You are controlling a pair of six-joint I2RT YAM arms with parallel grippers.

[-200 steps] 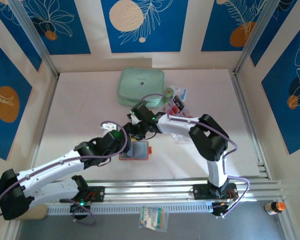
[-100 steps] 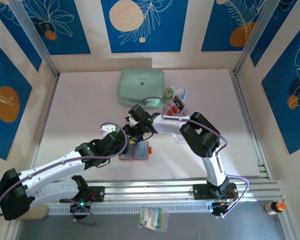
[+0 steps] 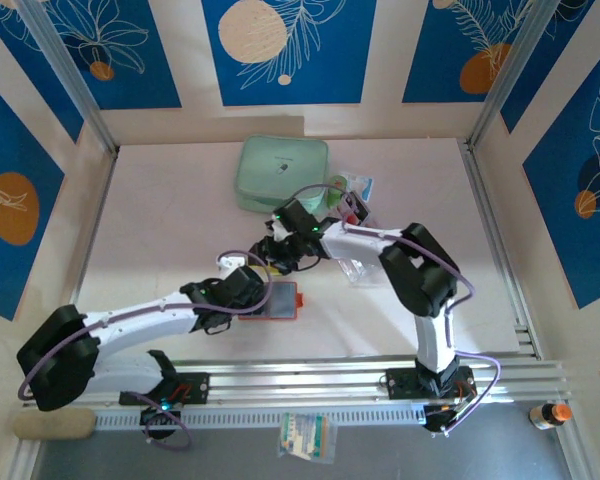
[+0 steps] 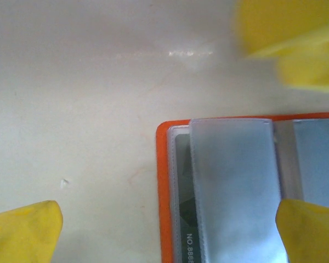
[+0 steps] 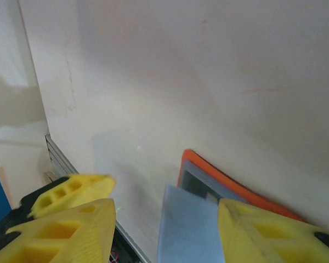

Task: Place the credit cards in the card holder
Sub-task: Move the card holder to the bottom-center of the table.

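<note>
The card holder (image 3: 285, 300) lies open on the table, orange-red with greyish pockets (image 4: 233, 181). A dark printed card edge (image 4: 186, 219) shows under one pocket. My left gripper (image 3: 263, 297) hovers low over the holder's left edge, open wide (image 4: 167, 233). My right gripper (image 3: 268, 258) sits just behind the holder, jaws half apart (image 5: 164, 211). A raised grey pocket leaf (image 5: 189, 230) stands between them against the right finger (image 5: 263, 230), not pinched. The credit cards (image 3: 354, 207) lie in clear packaging at the back right, partly hidden by the right arm.
A mint-green zip case (image 3: 282, 172) lies at the back centre, with a small green item (image 3: 337, 183) beside it. Clear plastic packaging (image 3: 358, 265) sits under the right forearm. The aluminium rail (image 3: 310, 375) runs along the near edge. Both grippers crowd the holder.
The left arm has lowered its gripper straight down over the holder's left edge. The right gripper has shifted slightly; its jaws keep the same gap.
</note>
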